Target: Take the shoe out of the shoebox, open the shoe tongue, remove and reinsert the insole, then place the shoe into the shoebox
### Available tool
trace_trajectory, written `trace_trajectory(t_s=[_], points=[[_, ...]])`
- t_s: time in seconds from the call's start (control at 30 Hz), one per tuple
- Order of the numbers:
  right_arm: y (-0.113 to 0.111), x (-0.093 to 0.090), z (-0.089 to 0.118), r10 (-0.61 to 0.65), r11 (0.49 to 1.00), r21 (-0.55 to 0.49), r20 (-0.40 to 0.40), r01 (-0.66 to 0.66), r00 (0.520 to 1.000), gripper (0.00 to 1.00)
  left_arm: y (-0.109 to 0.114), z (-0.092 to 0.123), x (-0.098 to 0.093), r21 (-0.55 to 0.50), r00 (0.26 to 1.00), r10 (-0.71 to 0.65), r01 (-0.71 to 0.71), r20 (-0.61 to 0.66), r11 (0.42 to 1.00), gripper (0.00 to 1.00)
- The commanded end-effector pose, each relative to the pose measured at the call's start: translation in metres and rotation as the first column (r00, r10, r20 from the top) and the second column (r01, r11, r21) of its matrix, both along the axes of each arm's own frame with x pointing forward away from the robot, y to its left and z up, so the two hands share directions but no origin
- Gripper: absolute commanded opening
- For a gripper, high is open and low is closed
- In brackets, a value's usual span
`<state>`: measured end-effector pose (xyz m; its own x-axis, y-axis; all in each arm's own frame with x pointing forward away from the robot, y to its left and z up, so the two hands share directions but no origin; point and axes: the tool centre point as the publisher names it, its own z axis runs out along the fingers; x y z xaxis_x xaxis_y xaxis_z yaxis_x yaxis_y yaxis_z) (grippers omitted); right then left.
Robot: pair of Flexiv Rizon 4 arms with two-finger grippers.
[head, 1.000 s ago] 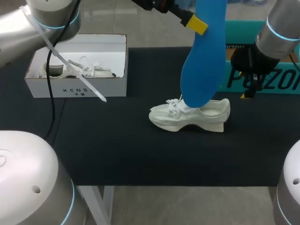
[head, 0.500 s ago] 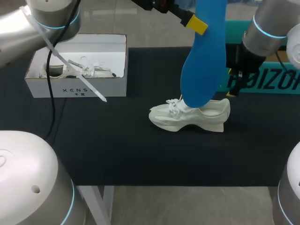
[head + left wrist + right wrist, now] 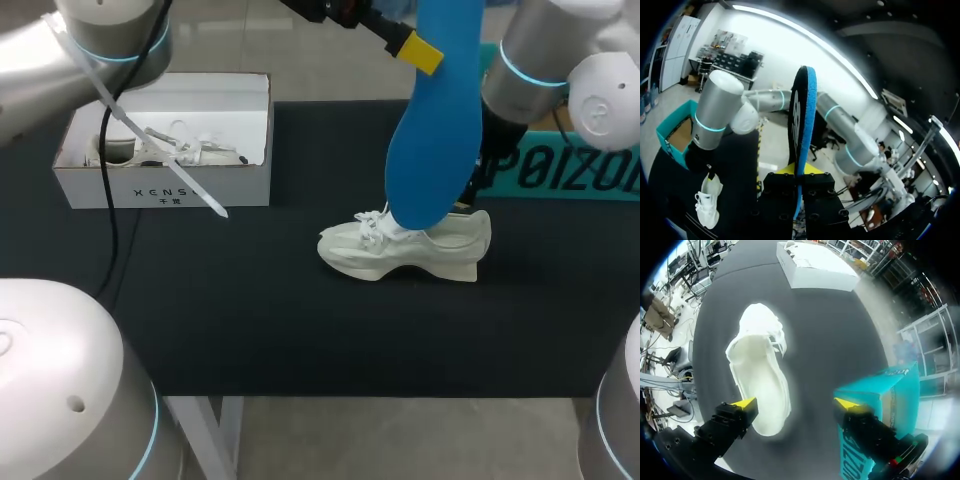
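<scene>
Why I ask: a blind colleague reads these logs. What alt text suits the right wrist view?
The right hand, open, hangs above the heel end of a white shoe lying on the black table. A teal box stands beside one finger; the white shoebox lies farther ahead.

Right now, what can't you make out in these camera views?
Head view: the right gripper is mostly hidden behind the blue insole.
Head view: the insole covers the front edge of the mouth of the shoe, so whether its end sits inside is unclear.
Head view: the shoebox hides part of its contents behind its front wall.
</scene>
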<state>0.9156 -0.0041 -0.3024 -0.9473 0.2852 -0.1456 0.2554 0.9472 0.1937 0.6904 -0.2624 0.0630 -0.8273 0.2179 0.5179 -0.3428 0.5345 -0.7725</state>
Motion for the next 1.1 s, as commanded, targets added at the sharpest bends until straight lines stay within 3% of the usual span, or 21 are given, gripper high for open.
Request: trace_trajectory(t_s=[0.03,0.5,0.87,0.93,0.97,1.1], points=[[0.007,0.008,-0.019,-0.005,1.0,-0.001,-0.006,0.005,1.0,1.0,0.0,-0.001,-0.001,0.001,1.0,0.002,-0.002,0.001,1.0,0.0],[0.023,0.013,-0.059,0.022,1.0,-0.01,-0.08,-0.023,0.997,1.0,0.0,-0.001,-0.001,0.001,1.0,0.002,-0.002,0.001,1.0,0.0],[0.021,0.011,-0.084,0.041,0.999,-0.021,-0.122,-0.044,0.992,1.0,0.0,-0.001,-0.001,0.001,1.0,0.002,-0.002,0.001,1.0,0.0],[0.02,0.011,-0.088,0.046,0.998,-0.028,-0.13,-0.05,0.991,0.37,0.0,-0.001,-0.001,0.001,1.0,0.002,-0.002,0.001,1.0,0.0],[0.02,0.01,-0.091,0.047,0.998,-0.028,-0.134,-0.051,0.99,0.0,0.0,-0.001,-0.001,0.001,1.0,0.002,-0.002,0.001,1.0,0.0],[0.019,0.009,-0.094,0.053,0.998,-0.032,-0.147,-0.058,0.988,0.0,0.0,-0.001,-0.001,0.001,1.0,0.002,-0.002,0.001,1.0,0.0]])
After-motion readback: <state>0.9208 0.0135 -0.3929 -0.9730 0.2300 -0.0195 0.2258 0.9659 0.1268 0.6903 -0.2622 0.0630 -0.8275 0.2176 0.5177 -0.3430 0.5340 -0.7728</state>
